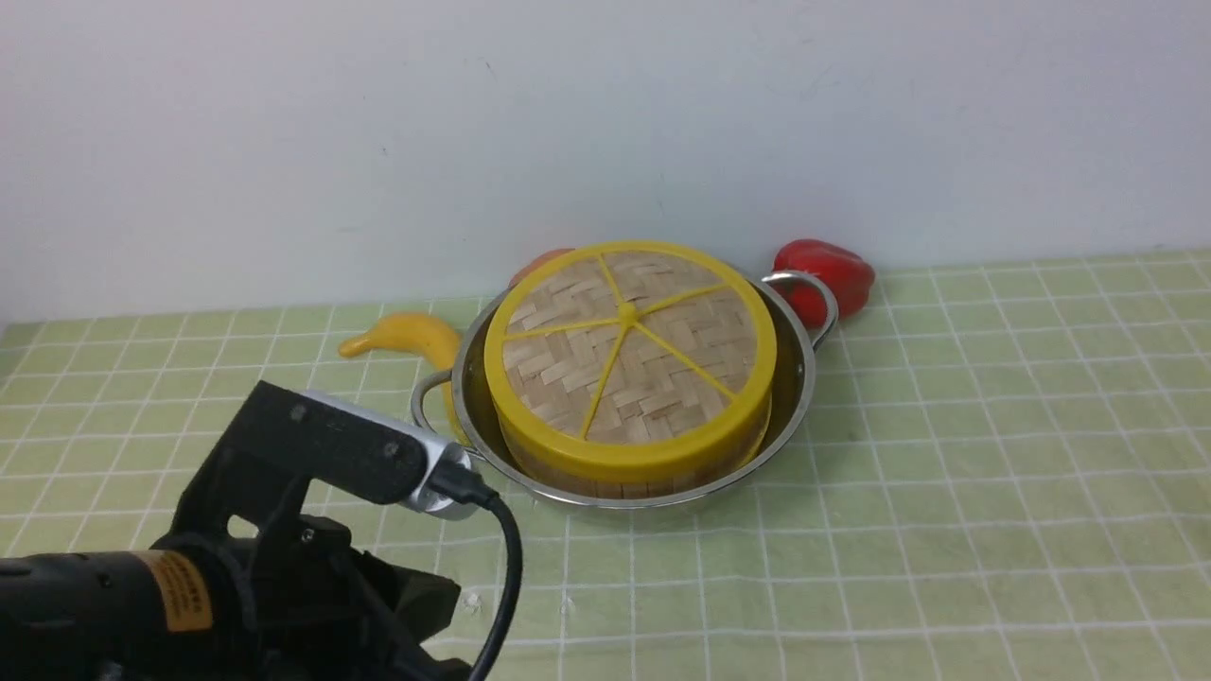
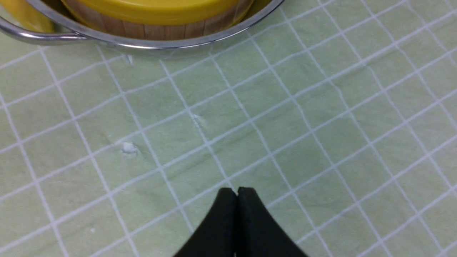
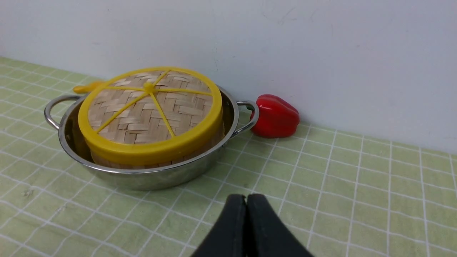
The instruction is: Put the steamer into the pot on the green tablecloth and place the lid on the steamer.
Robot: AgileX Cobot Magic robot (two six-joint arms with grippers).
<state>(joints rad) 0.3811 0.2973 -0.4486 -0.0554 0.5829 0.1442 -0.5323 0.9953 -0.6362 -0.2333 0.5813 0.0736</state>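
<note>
The steel pot (image 1: 795, 397) stands on the green tablecloth (image 1: 946, 492) near the back wall. The steamer (image 1: 605, 480) sits inside it, only its wooden wall showing. The woven lid (image 1: 624, 355) with its yellow rim and spokes lies on top of the steamer. The right wrist view shows the same stack: pot (image 3: 142, 176), lid (image 3: 150, 114). My left gripper (image 2: 237, 192) is shut and empty over bare cloth in front of the pot (image 2: 150, 43). My right gripper (image 3: 246, 200) is shut and empty, in front and to the right of the pot. The right arm is out of the front view.
A yellow banana (image 1: 402, 336) lies left of the pot. A red bell pepper (image 1: 833, 274) lies at its right handle, also in the right wrist view (image 3: 276, 116). An orange thing (image 1: 539, 265) shows behind the pot. The white wall stands close behind.
</note>
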